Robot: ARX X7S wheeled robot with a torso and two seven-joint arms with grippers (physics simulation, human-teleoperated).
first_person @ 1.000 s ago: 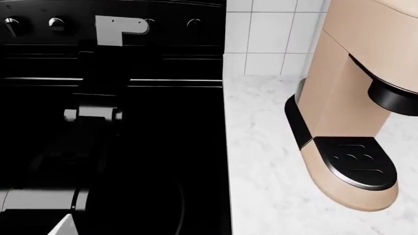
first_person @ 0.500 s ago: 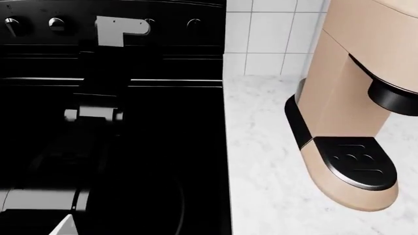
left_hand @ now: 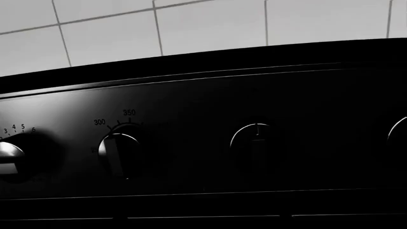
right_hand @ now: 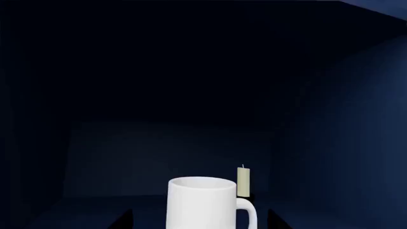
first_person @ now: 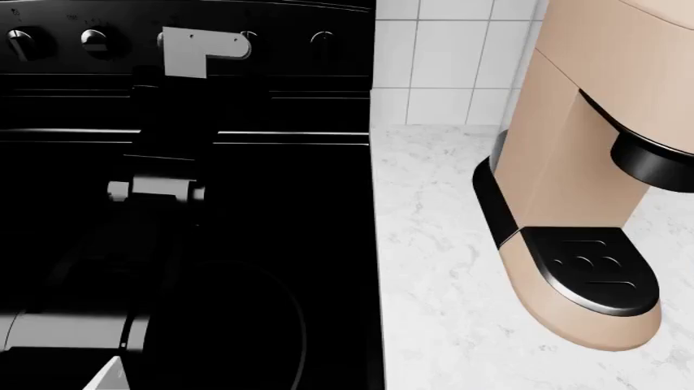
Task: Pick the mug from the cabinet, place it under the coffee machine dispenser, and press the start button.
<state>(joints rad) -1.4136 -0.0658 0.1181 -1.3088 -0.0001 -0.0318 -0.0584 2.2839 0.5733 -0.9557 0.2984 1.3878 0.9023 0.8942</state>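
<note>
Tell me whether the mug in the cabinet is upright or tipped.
Upright: the mug stands with its rim level on top and its handle at the side, inside the dark cabinet.

At the left of the head view we see our left arm (first_person: pixel 162 162): mostly black segments, a white bracket (first_person: pixel 201 50) with small screw holes near its top, and grey metal collars (first_person: pixel 155 191) at two joints.

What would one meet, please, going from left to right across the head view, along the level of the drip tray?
Left arm over the black stove → marble counter → beige coffee machine with its black drip tray → marble counter again.
</note>
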